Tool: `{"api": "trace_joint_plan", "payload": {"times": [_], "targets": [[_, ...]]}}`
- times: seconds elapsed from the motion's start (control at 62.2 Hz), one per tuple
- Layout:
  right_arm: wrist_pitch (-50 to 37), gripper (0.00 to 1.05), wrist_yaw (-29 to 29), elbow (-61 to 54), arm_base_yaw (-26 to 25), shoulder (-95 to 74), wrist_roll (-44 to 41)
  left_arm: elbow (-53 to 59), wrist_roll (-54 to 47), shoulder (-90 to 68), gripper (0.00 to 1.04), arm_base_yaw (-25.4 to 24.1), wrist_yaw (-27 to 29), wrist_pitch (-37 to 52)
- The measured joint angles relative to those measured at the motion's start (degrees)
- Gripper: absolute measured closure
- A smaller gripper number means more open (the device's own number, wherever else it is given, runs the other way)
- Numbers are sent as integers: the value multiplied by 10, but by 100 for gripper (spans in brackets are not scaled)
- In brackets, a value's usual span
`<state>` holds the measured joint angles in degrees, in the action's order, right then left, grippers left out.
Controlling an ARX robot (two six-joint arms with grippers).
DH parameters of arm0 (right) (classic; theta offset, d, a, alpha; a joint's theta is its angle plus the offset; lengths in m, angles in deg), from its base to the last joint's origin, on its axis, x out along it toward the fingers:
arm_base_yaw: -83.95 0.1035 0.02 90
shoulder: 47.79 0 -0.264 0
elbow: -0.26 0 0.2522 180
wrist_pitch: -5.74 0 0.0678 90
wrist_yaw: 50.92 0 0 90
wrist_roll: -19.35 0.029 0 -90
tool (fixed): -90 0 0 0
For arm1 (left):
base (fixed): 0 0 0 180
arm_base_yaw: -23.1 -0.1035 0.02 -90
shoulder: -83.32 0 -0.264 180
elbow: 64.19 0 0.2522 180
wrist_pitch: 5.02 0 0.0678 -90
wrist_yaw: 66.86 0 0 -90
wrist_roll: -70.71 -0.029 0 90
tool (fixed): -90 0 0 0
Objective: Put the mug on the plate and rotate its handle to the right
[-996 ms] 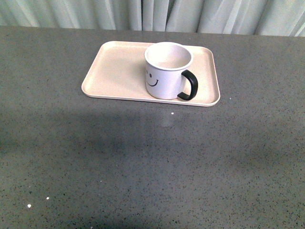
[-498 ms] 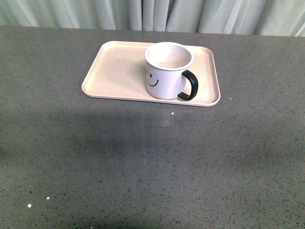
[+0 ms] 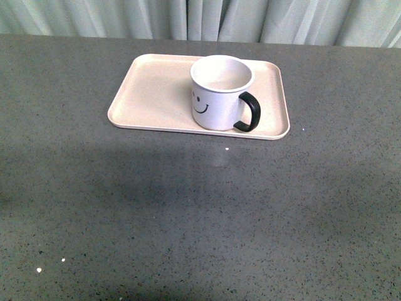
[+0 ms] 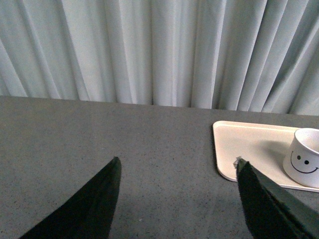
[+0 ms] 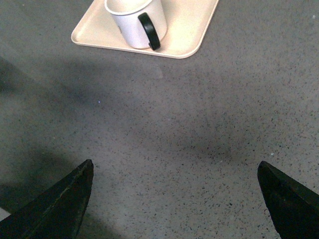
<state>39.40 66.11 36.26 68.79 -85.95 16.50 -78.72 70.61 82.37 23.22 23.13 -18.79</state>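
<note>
- As the mug [image 3: 220, 94] is standing on the plate [image 3: 150, 94] by the worktop's far edge, its handle [image 3: 249, 113] is pointing front-right.
- The left gripper [image 4: 178, 160] and right gripper [image 5: 174, 163] are hanging spread and empty; the task is seemingly unfinished, the handle still needing a turn to the right.

Looked like staged test booth or lab bench; exact kind could not be told. Counter [image 3: 200, 207] was broad dark grey speckled slab, stone-like. Pale pleated curtain [image 3: 188, 19] hung straight behind its far edge as plain backdrop across whole width. Mug [image 3: 216, 103] on plate [image 3: 150, 94] gave domestic touch.
</note>
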Motion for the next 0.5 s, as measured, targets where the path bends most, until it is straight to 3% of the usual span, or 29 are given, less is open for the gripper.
{"api": "trace_joint_plan", "payload": {"times": [0.145, 0.321, 0.498], "targets": [[-129, 9, -32, 138, -7, -221, -2, 0, 0, 0, 8, 0, 0, 0], [-150, 9, -61, 275, 64, -429, 14, 0, 0, 0, 9, 0, 0, 0], [-126, 9, -117, 425, 171, -602, 62, 0, 0, 0, 9, 0, 0, 0]]}}
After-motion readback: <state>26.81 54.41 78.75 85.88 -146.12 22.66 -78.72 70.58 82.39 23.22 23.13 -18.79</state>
